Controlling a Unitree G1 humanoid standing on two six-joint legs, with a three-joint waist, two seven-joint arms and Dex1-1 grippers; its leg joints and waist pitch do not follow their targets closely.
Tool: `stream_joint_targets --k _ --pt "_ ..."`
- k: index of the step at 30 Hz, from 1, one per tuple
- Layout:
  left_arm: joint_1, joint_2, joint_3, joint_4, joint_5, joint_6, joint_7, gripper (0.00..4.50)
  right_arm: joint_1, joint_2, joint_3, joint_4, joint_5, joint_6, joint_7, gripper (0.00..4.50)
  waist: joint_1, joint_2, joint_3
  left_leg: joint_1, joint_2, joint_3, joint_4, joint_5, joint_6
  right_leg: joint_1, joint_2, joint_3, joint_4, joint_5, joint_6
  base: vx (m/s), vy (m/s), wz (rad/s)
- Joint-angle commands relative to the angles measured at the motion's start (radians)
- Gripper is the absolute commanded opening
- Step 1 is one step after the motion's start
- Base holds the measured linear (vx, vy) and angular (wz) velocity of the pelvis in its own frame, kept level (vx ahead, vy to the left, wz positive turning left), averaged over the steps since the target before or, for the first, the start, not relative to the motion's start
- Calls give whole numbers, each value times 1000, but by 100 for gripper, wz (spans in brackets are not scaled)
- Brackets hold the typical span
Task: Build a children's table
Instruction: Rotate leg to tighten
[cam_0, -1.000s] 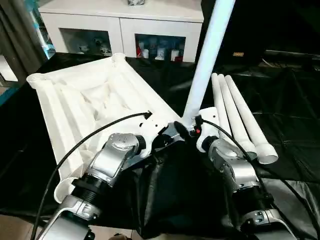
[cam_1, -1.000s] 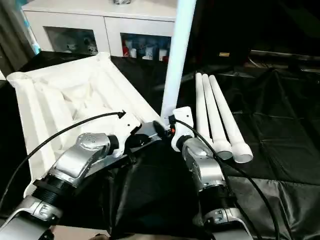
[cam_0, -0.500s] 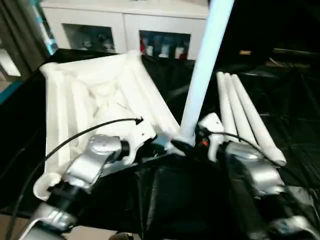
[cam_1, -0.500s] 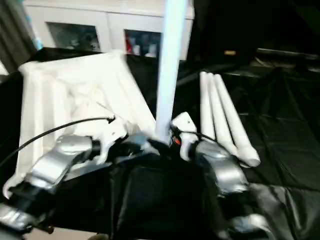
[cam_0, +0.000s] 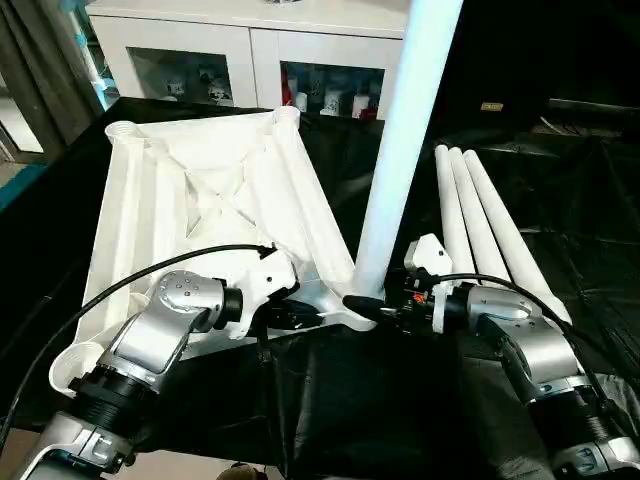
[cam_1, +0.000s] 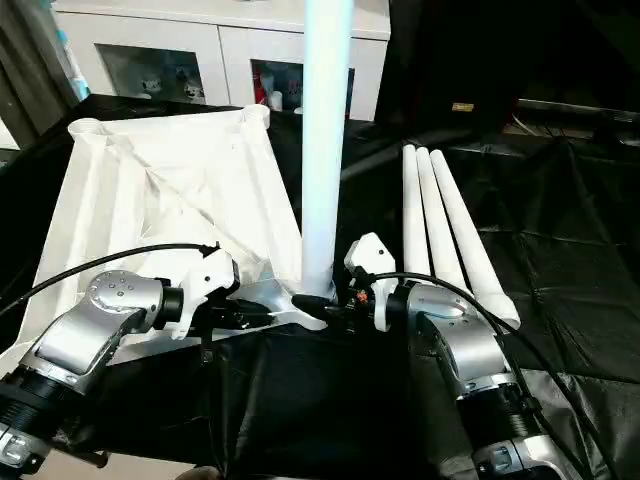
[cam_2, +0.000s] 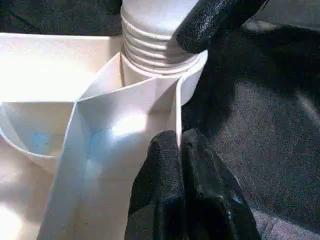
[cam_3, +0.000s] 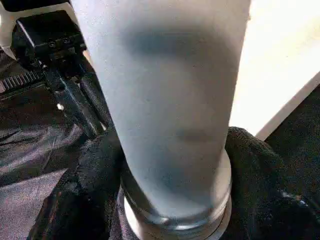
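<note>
- Your view has swung since a second ago: the table top (cam_0: 200, 215) now lies squarer, left of centre, its near corner socket (cam_2: 165, 75) holding the upright leg (cam_0: 400, 150).
- Your right gripper (cam_3: 165, 165) wraps the leg's base; your left gripper (cam_2: 181, 185) is pinched on a rib.
- Three spare legs (cam_0: 485, 220) crowd the right; bare black cloth (cam_0: 360, 400) lies lower centre.

Left gripper (cam_2: 181, 150) pinched closed; right gripper (cam_3: 170, 165) mostly closed around the upright leg, both silver forearms angled inward.

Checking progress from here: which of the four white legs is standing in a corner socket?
The leg rising upright at the tabletop's near corner, between the right gripper's fingers. The other three legs lie side by side on the black cloth.
</note>
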Motion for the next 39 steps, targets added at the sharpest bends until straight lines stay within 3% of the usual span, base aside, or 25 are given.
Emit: stream_joint_targets --k 1,6,7,11,14,15,20,21,23,26,30,33,39 --pt "-9 -16 2 -15 -10 -10 13 0 24 15 7 2 -1 11 -22 273 1 5 -77 21 25 -6 -66 -162 51 51 -57 44 -59 -48 -259 0 0 0" --pt "-45 -74 19 47 26 10 130 0 14 82 -39 97 -37 0 -202 269 -4 4 -70 25 24 -6 -71 -218 23 45 -59 44 -72 -152 -242 0 0 0" --pt "-57 -92 25 67 32 14 160 0 8 99 -51 121 -41 0 -243 267 -7 4 -67 26 23 -8 -74 -248 9 44 -61 44 -79 -223 -223 0 0 0" --pt "-128 -198 43 167 68 39 331 0 -40 204 -105 254 -65 -10 -480 267 -12 6 -64 28 22 -12 -78 -288 -18 38 -61 43 -90 -314 -191 0 0 0" --pt "-161 -250 54 214 84 55 421 0 -71 259 -126 314 -68 -20 -577 267 -14 11 -63 28 22 -14 -80 -310 -23 35 -62 43 -95 -336 -177 0 0 0" --pt "-174 -272 58 230 86 59 450 0 -88 283 -131 337 -67 -18 -610 267 -14 7 -63 30 21 -13 -79 -323 -24 33 -61 42 -98 -344 -172 0 0 0" --pt "-200 -312 54 253 84 51 463 0 -143 338 -121 394 -74 -39 -637 267 -16 8 -63 28 20 -16 -82 -340 -20 32 -61 39 -101 -365 -160 0 0 0" --pt "-200 -312 54 253 84 49 460 0 -145 339 -121 396 -74 -43 -632 323 -16 8 -63 26 20 -16 -82 -339 -18 33 -61 40 -102 -358 -158 0 0 0" --pt "-187 -293 43 236 81 34 418 0 -146 327 -114 390 -80 -58 -589 337 -16 2 -62 25 21 -15 -83 -334 -11 32 -61 40 -101 -347 -160 0 0 0" --pt "-159 -257 32 192 63 -3 345 0 -138 290 -96 358 -84 -61 -531 363 -17 2 -65 18 21 -15 -83 -299 1 38 -61 41 -96 -308 -166 0 0 0" --pt "-120 -208 17 131 32 -9 251 0 -128 233 -77 315 -83 -59 -443 363 -16 4 -68 17 24 -10 -77 -241 22 40 -61 43 -84 -202 -202 0 0 0" --pt "-91 -156 5 101 23 -24 179 0 -104 160 -49 240 -67 -64 -300 363 -13 5 -72 13 25 -9 -73 -172 46 48 -57 41 -71 -89 -232 0 0 0" --pt "-53 -74 10 49 -7 -34 54 0 -50 33 2 106 -48 -70 -88 363 -5 11 -74 22 27 -6 -69 -158 73 48 -55 41 -61 4 -267 0 0 0"
